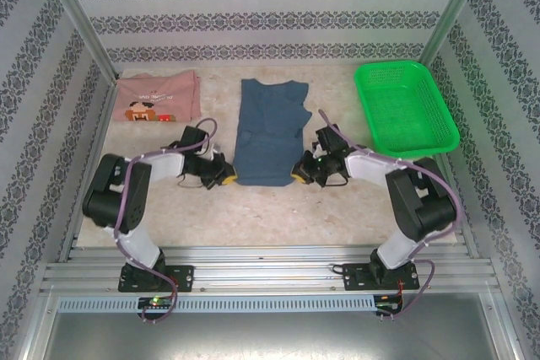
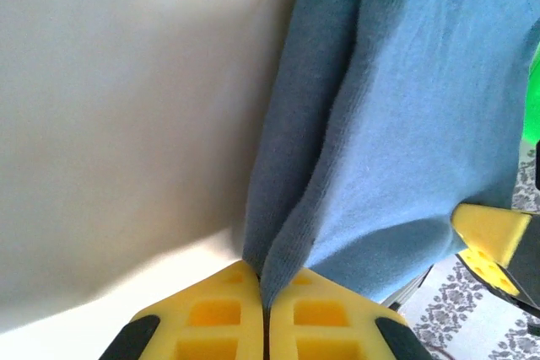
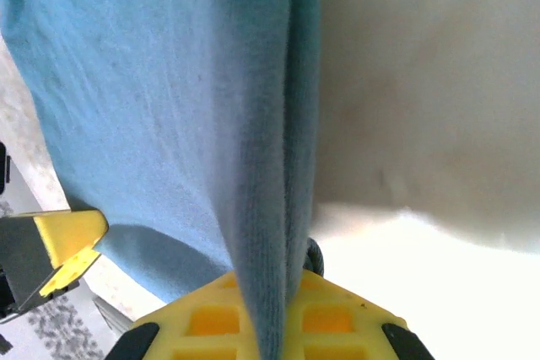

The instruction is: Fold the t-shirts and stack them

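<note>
Left hand (image 2: 264,297) and right hand (image 3: 268,326) are clenched on the dark slate-blue cloth t-shirt's (image 1: 268,132) near corners; these should be raised evenly and carried toward the collar.

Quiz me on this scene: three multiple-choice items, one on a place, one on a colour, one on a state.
1. Where does the pink shirt lie relative to the blue shirt?
A on top of it; B to its left, by the far edge; C to its right.
2. The basket is:
A green; B red; C white.
3. The left fingers and right fingers are:
A open above the cloth; B shut on nothing; C each shut on the blue shirt's near edge.

Answers:
1 B, the top view shows it in the far left corner, apart from the blue one.
2 A, its mesh is bright green.
3 C, each wrist view shows blue cloth pinched between closed yellow fingers.
</note>
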Robot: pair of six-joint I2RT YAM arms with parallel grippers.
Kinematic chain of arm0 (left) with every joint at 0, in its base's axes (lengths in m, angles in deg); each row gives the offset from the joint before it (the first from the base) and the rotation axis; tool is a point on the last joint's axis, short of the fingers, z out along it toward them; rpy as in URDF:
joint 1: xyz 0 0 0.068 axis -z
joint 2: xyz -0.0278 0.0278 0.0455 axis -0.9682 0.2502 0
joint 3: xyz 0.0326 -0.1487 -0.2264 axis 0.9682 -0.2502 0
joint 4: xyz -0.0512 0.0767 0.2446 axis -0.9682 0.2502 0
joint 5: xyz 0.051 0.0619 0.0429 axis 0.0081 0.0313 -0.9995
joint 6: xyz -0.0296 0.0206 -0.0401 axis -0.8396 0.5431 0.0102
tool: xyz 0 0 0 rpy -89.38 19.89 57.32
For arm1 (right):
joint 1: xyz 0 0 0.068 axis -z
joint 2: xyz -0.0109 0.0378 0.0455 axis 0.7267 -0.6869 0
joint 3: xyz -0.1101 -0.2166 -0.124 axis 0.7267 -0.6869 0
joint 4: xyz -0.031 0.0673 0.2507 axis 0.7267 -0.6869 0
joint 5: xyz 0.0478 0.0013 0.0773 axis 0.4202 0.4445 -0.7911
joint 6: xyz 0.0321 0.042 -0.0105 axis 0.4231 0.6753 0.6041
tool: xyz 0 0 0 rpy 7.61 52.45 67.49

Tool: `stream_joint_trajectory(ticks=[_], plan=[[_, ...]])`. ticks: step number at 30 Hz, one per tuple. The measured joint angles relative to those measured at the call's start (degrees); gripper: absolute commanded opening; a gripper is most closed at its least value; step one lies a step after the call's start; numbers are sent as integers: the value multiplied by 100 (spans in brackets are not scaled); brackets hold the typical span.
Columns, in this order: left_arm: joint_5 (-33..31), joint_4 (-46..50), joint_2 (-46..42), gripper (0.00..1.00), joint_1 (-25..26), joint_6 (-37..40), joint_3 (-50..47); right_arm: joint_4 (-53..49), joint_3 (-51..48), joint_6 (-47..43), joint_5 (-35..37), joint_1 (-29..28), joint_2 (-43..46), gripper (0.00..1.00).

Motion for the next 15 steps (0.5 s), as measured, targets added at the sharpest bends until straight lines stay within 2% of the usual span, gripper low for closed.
stream_joint_trajectory(ticks=[8, 12, 15], plan=[[-208, 103, -1825, 0, 372, -608, -1843, -310, -1119, 935, 348, -1204, 1141, 5], [-275, 494, -2736, 0, 372, -774, -1891, -555, -1128, 1182, 501, -1344, 1659, 5], [-302, 723, -3056, 0, 369, -874, -1659, -951, -782, 1193, 647, -1333, 1832, 6]])
